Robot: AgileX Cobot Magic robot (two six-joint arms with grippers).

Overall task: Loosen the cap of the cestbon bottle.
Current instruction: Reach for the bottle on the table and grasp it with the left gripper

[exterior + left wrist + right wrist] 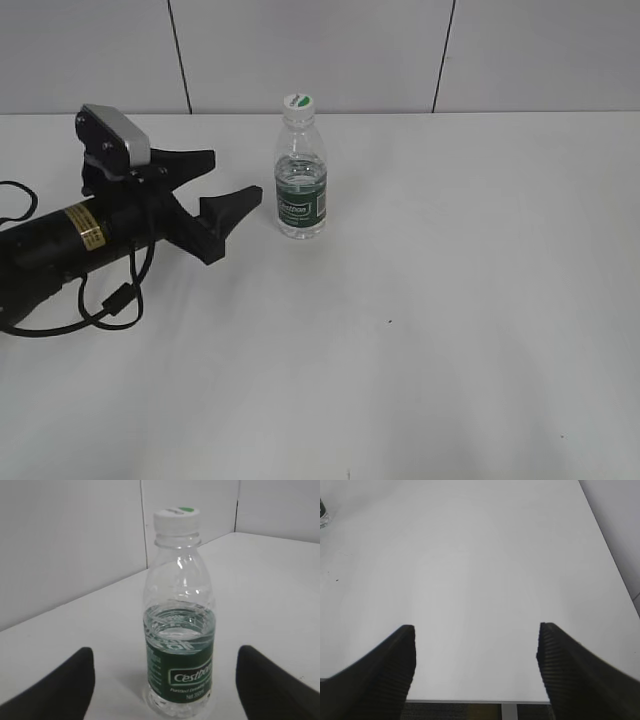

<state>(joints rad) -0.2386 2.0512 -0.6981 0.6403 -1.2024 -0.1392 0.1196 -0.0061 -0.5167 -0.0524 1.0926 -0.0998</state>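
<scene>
One cestbon bottle (300, 170) stands upright on the white table (450, 300), toward the far edge, a bit left of centre, just right of the left gripper (225, 185). Long axis vertical, base down, the cap (298, 102) on top pointing straight up. Label faces near side in the exterior view.

Handling guess: roughly half full, so light to moderate weight, top part empty. Thin clear plastic, likely squashes under a hard squeeze and could be slick. Best hold looks like the labelled lower body or the ribbed shoulder for steadying; the cap is small, stiff, probably ridged, needs a separate pinch from above or the side to twist. Tips easily if pushed high up.

Left gripper: jaws spread wide, holding nothing, held level well above the table, aimed at the bottle; left wrist view shows the bottle centred between both fingers (55, 687), not touching.

Right gripper (475, 665): jaws also wide apart, empty, over bare table well right of the bottle; not seen in the exterior view.
</scene>
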